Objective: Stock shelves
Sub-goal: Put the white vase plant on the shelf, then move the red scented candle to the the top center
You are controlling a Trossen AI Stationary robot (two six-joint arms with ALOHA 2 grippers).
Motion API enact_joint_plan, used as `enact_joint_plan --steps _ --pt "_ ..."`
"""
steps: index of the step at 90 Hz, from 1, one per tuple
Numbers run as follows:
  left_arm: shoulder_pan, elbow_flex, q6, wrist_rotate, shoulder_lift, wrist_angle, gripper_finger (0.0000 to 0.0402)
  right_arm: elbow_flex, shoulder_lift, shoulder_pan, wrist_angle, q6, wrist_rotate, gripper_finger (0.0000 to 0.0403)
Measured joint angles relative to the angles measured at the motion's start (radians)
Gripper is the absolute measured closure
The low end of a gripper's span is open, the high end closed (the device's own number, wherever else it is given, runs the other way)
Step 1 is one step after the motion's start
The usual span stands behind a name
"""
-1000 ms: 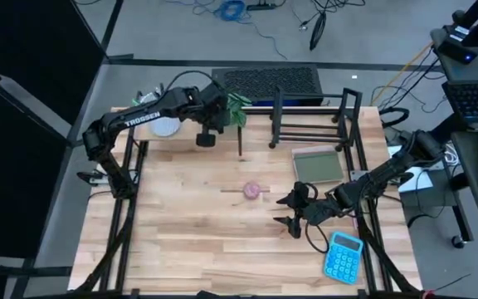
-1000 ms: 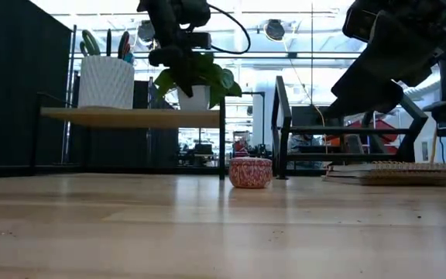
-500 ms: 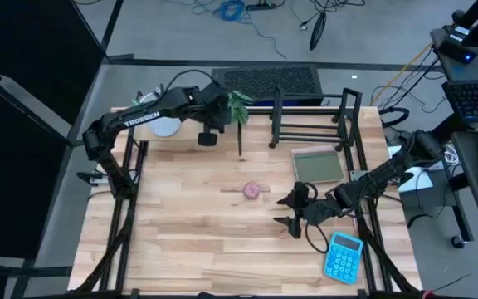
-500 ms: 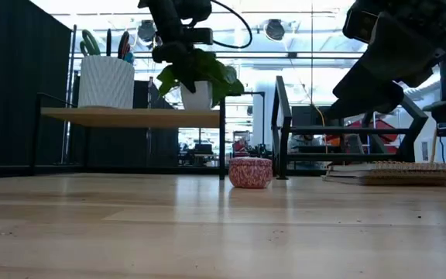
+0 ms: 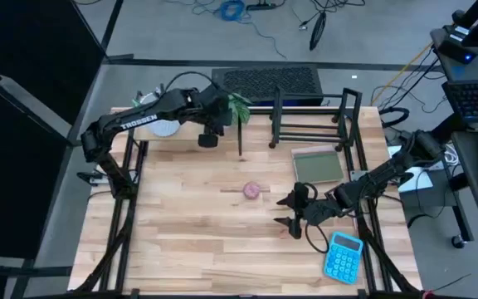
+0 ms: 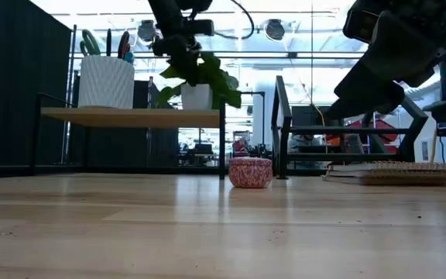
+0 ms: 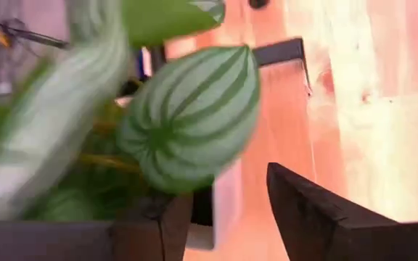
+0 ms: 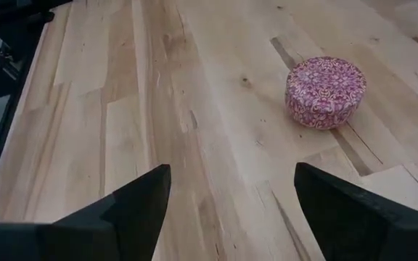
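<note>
A potted plant (image 6: 196,94) with striped green leaves (image 7: 187,119) stands in its white pot on the pale-wood shelf (image 6: 130,116), next to a white cup of pens (image 6: 105,81). My left gripper (image 6: 179,48) hangs open right above the leaves, over the shelf's right end (image 5: 222,112). The black wire rack (image 5: 314,120) stands at the far right. A pink patterned tin (image 8: 325,90) sits mid-table. My right gripper (image 8: 231,210) hovers open a little right of the tin (image 5: 251,190). My left gripper stands open above the plant, fingers pointing down among the top leaves (image 6: 188,66). I cannot tell whether the fingers touch the leaves. The white pot (image 7: 223,210) shows between the two fingers, lower down.
A notebook (image 5: 318,164) lies on the table in front of the rack. A blue calculator (image 5: 343,256) lies near the front right corner. Bare wood stretches across the near and left parts of the table (image 5: 181,232).
My left gripper has barely moved over the plant. The leaves around the pot look much the same. The pot stays where it was on the shelf.
</note>
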Motion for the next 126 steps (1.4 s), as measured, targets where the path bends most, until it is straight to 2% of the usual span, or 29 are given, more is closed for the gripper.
enact_joint_plan --steps 14,26,39,54,69,86,105,126 --pt "-0.024 0.063 0.0 -0.071 -0.027 -0.022 0.0228 0.0 0.0 0.0 0.0 0.003 -0.001 0.0126" --pt "-0.054 0.116 -0.008 -0.077 -0.061 -0.019 0.0227 0.0 0.0 0.0 0.0 -0.005 -0.001 0.0126" --pt "-0.112 0.167 -0.086 -0.08 -0.083 -0.021 0.0227 0.0 0.0 0.0 0.0 -0.025 -0.001 0.0126" --pt "-0.242 0.233 -0.25 -0.077 -0.085 -0.1 0.0228 0.0 -0.001 -0.003 0.015 -0.09 -0.001 0.0126" --pt "-0.412 0.22 -0.43 -0.068 -0.085 -0.156 0.0228 0.0 0.0 -0.018 0.015 -0.076 -0.001 0.0126" --pt "-0.56 0.065 -0.626 -0.037 -0.085 -0.055 0.0228 0.0 0.04 -0.036 0.088 -0.082 0.0 0.0126" --pt "-0.69 -0.275 -0.761 0.022 -0.082 0.384 0.0228 0.0 0.189 -0.035 0.227 -0.104 -0.001 0.0126" --pt "-0.699 -0.543 -0.874 0.038 -0.039 0.799 0.0228 0.0 0.227 -0.033 0.223 -0.048 0.018 0.0126"
